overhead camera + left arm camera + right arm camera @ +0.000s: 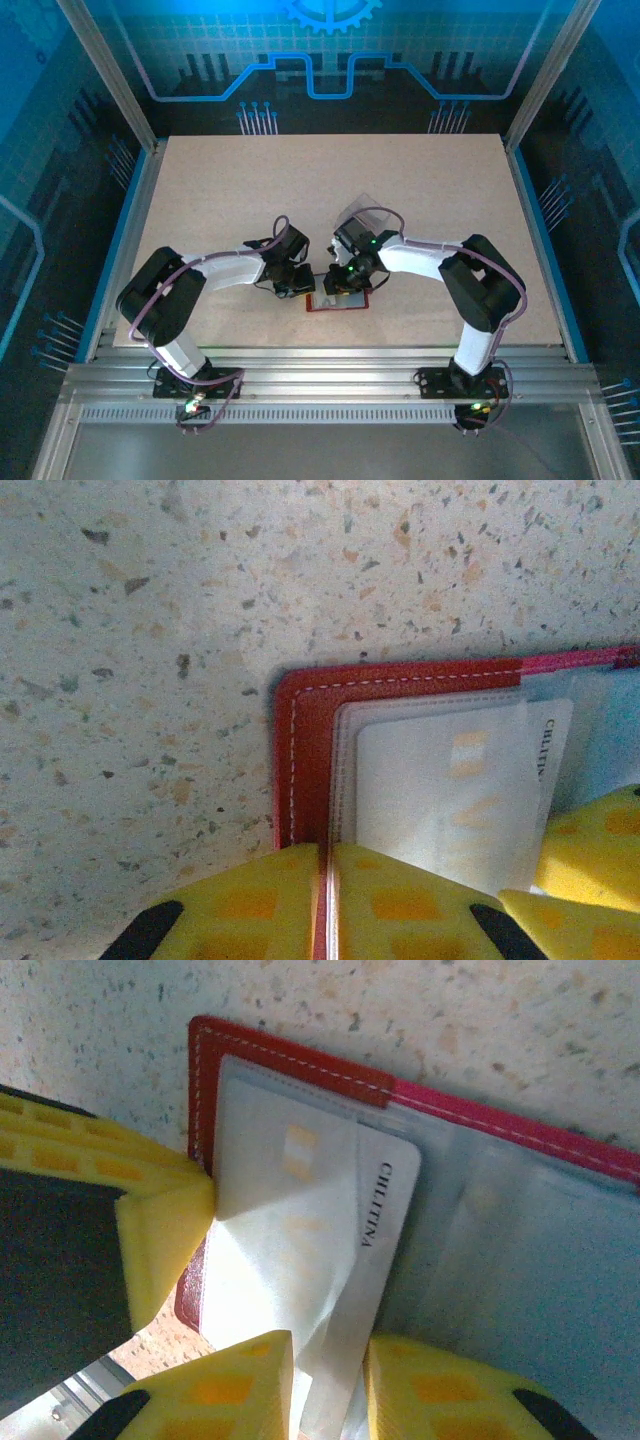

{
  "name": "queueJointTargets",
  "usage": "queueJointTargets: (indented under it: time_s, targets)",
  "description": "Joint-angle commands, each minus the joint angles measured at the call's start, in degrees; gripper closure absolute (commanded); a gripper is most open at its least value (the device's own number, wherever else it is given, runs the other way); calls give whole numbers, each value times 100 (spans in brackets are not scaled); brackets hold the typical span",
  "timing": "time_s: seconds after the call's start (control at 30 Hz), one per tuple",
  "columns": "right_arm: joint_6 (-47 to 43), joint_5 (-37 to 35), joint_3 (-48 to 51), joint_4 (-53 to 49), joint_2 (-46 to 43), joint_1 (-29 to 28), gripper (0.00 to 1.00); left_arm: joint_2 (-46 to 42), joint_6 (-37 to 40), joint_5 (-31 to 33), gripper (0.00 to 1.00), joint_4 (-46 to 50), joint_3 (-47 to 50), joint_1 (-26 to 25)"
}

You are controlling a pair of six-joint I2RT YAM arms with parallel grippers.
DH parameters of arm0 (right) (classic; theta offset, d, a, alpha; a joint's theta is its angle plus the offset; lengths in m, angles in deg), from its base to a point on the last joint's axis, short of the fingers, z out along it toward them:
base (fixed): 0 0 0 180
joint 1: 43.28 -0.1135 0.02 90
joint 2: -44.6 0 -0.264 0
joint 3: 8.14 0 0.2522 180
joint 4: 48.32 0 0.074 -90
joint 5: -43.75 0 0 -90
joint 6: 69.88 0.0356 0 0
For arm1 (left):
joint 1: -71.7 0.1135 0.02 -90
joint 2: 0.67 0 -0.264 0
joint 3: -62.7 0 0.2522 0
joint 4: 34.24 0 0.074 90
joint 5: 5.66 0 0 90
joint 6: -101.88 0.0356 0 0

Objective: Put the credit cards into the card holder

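The red card holder [338,302] lies open on the table between both grippers. My left gripper [325,852] is shut on the holder's red edge [305,740] and its pale pocket layer. A pale credit card [385,1210] printed "CHILITINA" sits partly inside the pale grey pocket [290,1190], its lower end sticking out. My right gripper [330,1345] stands astride that lower end, jaws slightly apart with a visible gap. The card [550,740] also shows under the pocket film in the left wrist view. From above, the left gripper [297,288] and right gripper [350,283] nearly meet over the holder.
A clear plastic box [352,213] stands just behind the right arm. The speckled tabletop [240,190] has free room to the left and back. The table's near edge [330,345] runs close to the holder.
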Motion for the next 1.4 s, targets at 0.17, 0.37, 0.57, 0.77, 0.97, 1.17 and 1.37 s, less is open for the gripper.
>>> queueJointTargets:
  time_s: [0.17, 0.37, 0.57, 0.77, 0.97, 1.17, 1.37]
  targets:
    - [496, 7, -95, 329, 123, -389, 73, 80, -160, -37, 86, -31, 166, -147]
    - [310, -232, -175, -4, -48, -321, 61, 27, -171, 8, 86, 6, 216, -159]
    - [-159, -384, -440, -694, -168, -136, 52, -51, -229, 58, 86, -18, 275, -159]
    - [-422, -499, -555, -1002, -250, -53, 51, -87, -263, 48, 85, -16, 286, -160]
    - [-714, -1186, -616, -1477, -448, 85, 60, -113, -256, 30, 85, 2, 268, -161]
    - [-911, -1723, -685, -1792, -277, 141, 65, -96, -259, 21, 85, -4, 245, -171]
    - [-969, -2130, -768, -1877, -8, 60, 64, -91, -266, 28, 86, 15, 235, -182]
